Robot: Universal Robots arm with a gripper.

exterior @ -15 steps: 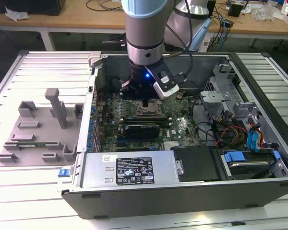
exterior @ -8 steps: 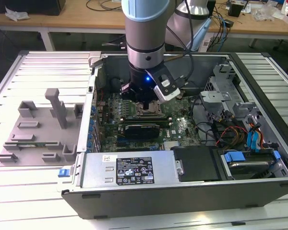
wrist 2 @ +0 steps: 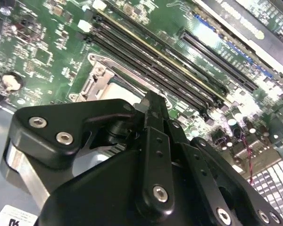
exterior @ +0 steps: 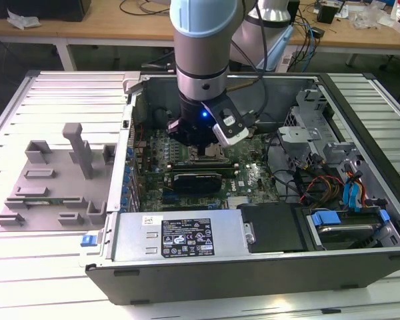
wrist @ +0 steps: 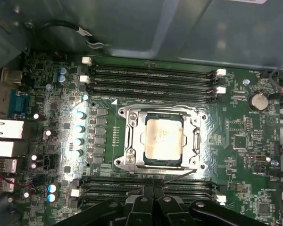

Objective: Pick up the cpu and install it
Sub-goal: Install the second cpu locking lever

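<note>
your hand [wrist: 148, 197] hangs pressed together and empty just above the cpu [wrist: 163, 139], which sits in its socket frame [wrist: 127, 141].

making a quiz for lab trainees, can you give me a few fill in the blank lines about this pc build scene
1. The cpu sits inside the ____ frame on the motherboard.
2. The arm's hand hangs over the open computer ____.
3. The grey moulded holder lies toward the exterior view's ____ of the case.

Missing words: socket; case; left
</note>
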